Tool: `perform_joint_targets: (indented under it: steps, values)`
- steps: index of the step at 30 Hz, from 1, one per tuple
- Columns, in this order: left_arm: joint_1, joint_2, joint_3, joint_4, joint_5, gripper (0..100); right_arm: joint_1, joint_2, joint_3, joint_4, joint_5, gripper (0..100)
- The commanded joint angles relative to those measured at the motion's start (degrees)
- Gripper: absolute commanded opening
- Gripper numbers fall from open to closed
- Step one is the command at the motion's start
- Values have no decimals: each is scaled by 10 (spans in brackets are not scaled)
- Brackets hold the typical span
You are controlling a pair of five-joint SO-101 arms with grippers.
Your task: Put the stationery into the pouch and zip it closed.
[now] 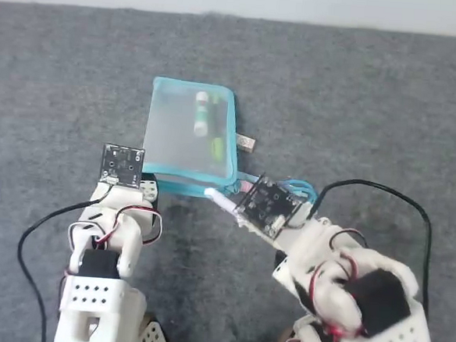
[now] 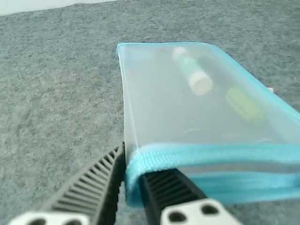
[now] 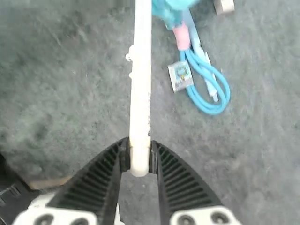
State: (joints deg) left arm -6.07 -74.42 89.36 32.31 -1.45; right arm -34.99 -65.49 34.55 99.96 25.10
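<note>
A see-through pouch point(image 1: 185, 129) with teal trim lies mid-table; inside it are a white-and-green glue stick point(image 1: 202, 110) and a yellow-green item point(image 1: 215, 148). My left gripper point(image 1: 150, 186) is shut on the teal zipper edge point(image 2: 154, 157) at the pouch's near-left corner, and the left wrist view shows the pouch point(image 2: 187, 117) with my left gripper point(image 2: 132, 185) pinching that edge. My right gripper point(image 3: 139, 161) is shut on the end of a white pen point(image 3: 140, 84). The pen point(image 1: 220, 199) points at the pouch's near edge, its tip at the teal trim.
A blue cord loop point(image 3: 206, 89) with a pink end and a small tag point(image 3: 180, 76) lies on the grey carpet by the pouch's near-right corner. A small beige piece point(image 1: 246, 143) sits at the pouch's right side. Open carpet surrounds the pouch.
</note>
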Motion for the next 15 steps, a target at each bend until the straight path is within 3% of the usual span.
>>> perform_joint_targets:
  steps: [1, 15]
  values:
    - [5, 4, -18, -11, -4, 12, -46, 0, -42, -6, -36, 6]
    - [5, 4, -18, -11, -4, 12, -53, 134, -45, -109, -45, 6]
